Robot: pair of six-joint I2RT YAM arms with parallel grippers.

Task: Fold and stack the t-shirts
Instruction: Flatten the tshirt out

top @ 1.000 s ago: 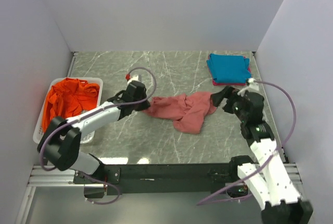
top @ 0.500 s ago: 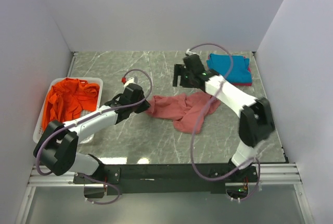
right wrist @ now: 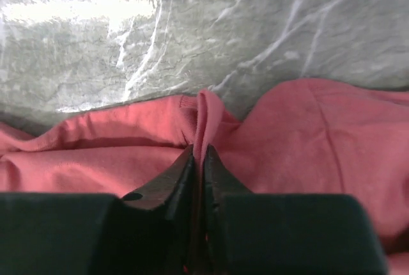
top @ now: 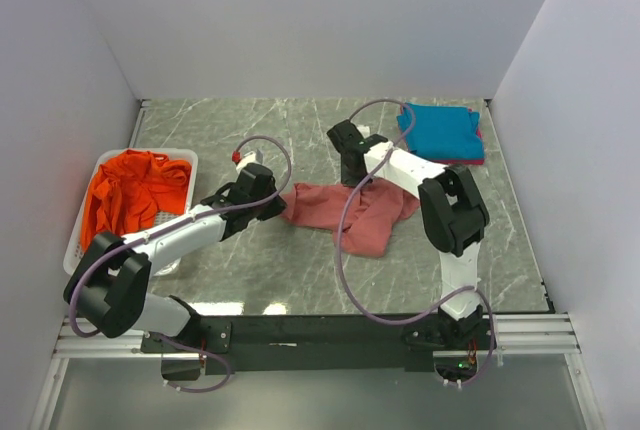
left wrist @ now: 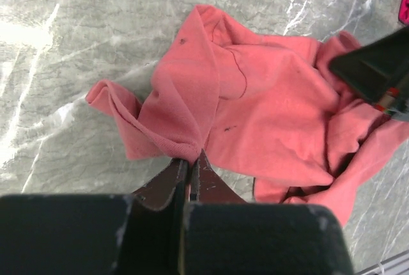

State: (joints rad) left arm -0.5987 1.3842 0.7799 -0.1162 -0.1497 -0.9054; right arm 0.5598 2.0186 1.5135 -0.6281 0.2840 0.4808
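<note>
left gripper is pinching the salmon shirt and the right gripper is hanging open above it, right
Not quite: the right gripper is not open above it; the right wrist view shows its jaws shut on a raised fold of the salmon shirt. The left gripper is indeed pinching the shirt.

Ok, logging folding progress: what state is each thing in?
salmon-red t-shirt: crumpled on table, unfolded
orange t-shirt: bunched in basket
teal t-shirt: folded, on magenta t-shirt
magenta t-shirt: underneath, only edge shows
left hand: shut on salmon-red t-shirt
right hand: shut on salmon-red t-shirt
</note>
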